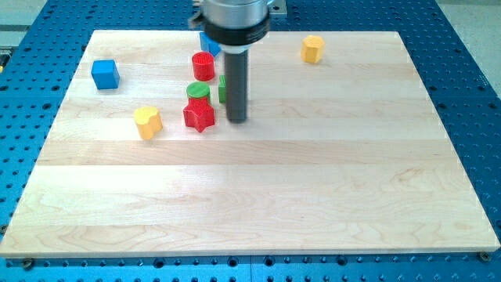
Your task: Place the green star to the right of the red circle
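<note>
The red circle [203,66] stands near the view's top, left of centre. The green star [222,89] is mostly hidden behind the rod; only a green sliver shows at the rod's left edge, below and right of the red circle. My tip [237,120] rests on the board just below the green star and right of the red star [200,115]. A green circle [198,92] sits between the red circle and the red star.
A blue cube [105,74] is at the left. A yellow heart [147,121] lies left of the red star. A yellow hexagon [312,48] is at the top right. A blue block [207,41] peeks out behind the rod's mount.
</note>
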